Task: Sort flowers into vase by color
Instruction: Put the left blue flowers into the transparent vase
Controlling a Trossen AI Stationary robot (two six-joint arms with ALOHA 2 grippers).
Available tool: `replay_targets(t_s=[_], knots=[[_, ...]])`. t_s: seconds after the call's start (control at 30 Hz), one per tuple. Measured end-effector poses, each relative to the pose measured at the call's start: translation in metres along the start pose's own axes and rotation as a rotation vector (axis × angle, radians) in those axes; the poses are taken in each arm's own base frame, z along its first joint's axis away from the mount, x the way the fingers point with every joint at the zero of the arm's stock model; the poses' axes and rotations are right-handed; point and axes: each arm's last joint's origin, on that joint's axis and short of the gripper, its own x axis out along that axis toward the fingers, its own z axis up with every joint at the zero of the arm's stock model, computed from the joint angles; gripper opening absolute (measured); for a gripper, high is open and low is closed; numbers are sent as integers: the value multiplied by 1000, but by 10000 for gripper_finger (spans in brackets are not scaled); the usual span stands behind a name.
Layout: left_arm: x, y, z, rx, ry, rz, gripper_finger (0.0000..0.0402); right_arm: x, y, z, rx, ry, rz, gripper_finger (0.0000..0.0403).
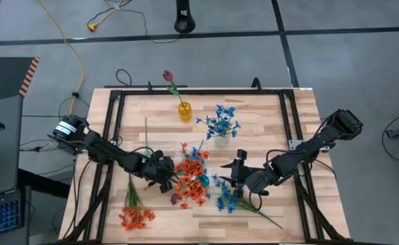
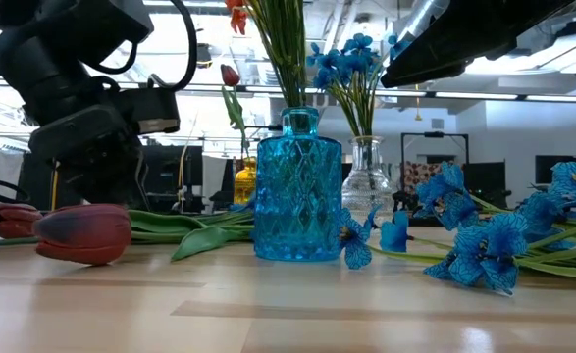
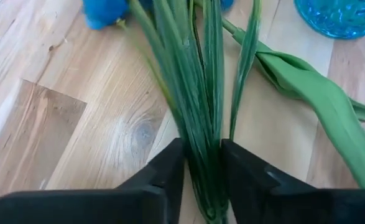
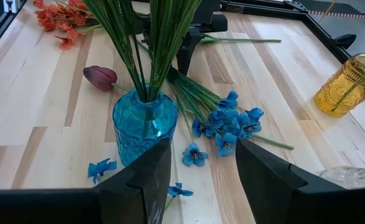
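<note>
The left gripper point(image 3: 202, 180) is clamping its jaws on the green stems of a blue flower spray point(image 4: 229, 124) lying on the surface point(image 1: 267, 116) beside the blue vase point(image 4: 142, 124); stems are running straight ahead from it. The right gripper point(image 4: 198, 180) is hovering near the vase, jaws apart.

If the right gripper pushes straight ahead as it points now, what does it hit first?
Most likely the faceted blue glass vase, which sits just ahead of the left finger of the right gripper; depth is uncertain, so it may first brush loose blue blossoms.

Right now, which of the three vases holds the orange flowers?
The blue vase, between the two arms. The yellow vase holds one maroon tulip; the clear vase holds blue flowers.
</note>
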Motion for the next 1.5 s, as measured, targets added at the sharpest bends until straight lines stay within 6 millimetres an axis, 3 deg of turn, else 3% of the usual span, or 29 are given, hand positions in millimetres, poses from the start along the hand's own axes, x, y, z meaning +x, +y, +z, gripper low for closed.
replay_targets(t_s=[0.3, 0.53, 0.9, 1.2, 1.5], knots=[[0, 0, 0, -17, -3, -4, 11, 0, 0, 0, 1, -1, 0, 207], [-8, 0, 4, -25, -20, -22, 8, 0, 1, 2, 18, -21, 6, 207], [-59, 8, 24, -57, -186, -72, 3, -1, 2, 9, 59, -76, 17, 207], [-105, 21, 38, -78, -385, -94, 2, -6, 4, 36, 97, -134, 30, 207], [-137, 32, 44, -109, -551, -76, 2, -11, 4, 56, 99, -179, 35, 199]])
